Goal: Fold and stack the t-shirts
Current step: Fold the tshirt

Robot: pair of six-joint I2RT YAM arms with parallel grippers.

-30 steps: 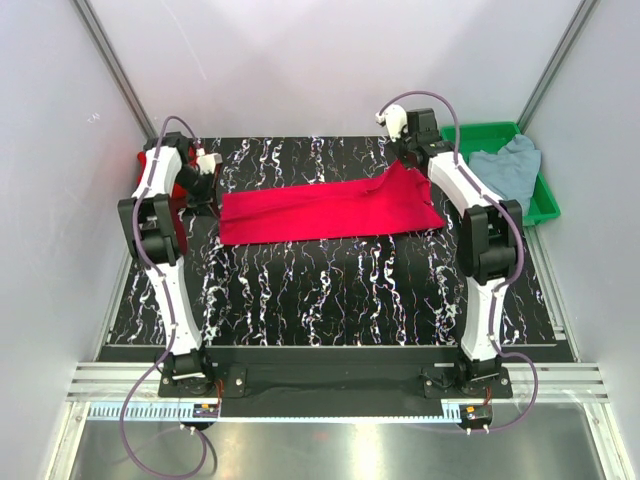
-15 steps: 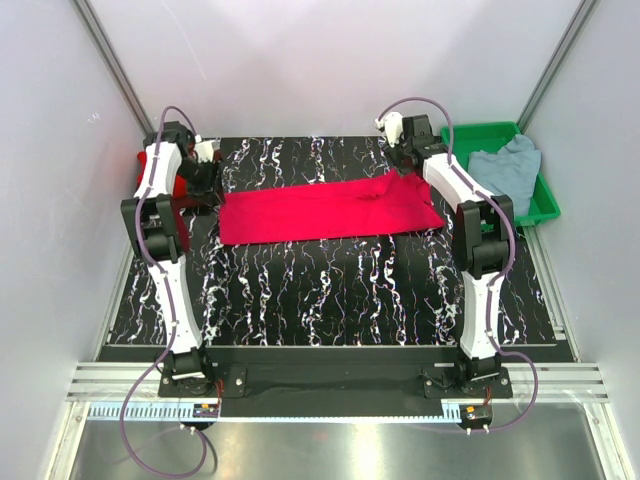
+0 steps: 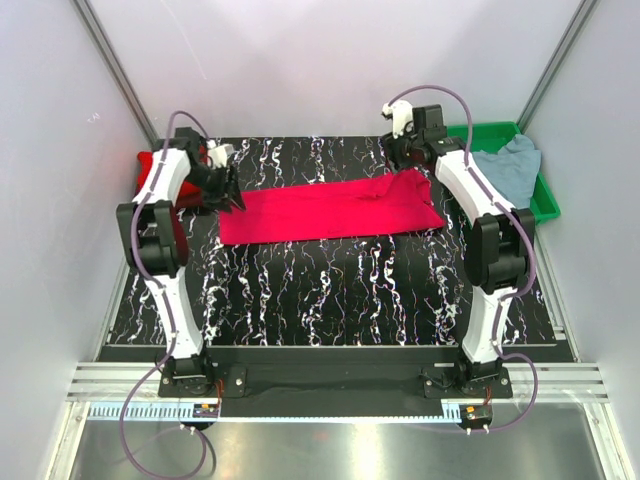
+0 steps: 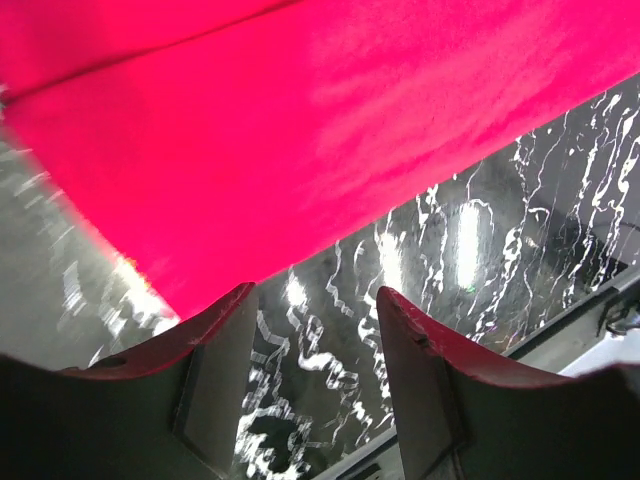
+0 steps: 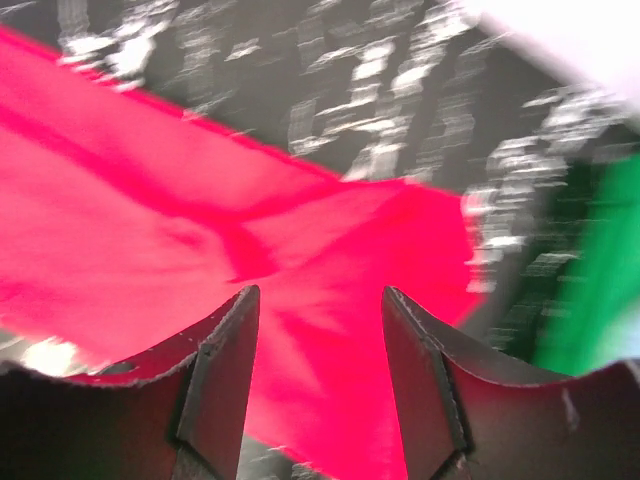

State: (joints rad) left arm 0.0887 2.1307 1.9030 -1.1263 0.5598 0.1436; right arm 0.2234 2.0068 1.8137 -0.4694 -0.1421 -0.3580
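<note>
A red t-shirt [image 3: 330, 210], folded into a long strip, lies across the middle of the black marbled table. My left gripper [image 3: 230, 196] hovers at the strip's left end, open; in the left wrist view [image 4: 315, 295] only bare table shows between its fingers, with the red cloth [image 4: 300, 130] just beyond. My right gripper [image 3: 406, 160] is above the strip's rumpled right end, open, with red cloth [image 5: 330, 260] below it and nothing held. More red cloth [image 3: 148, 172] lies at the far left behind the left arm. A grey-blue t-shirt [image 3: 505, 165] rests in the green tray.
The green tray [image 3: 545, 205] stands at the table's back right corner, close to the right arm. Grey walls enclose the table on three sides. The near half of the table [image 3: 330, 290] shows only its marbled surface.
Both grippers went from shut to open. The raised right corner of the red t-shirt has dropped onto the table. My left gripper moved right, up to the strip's left end.
</note>
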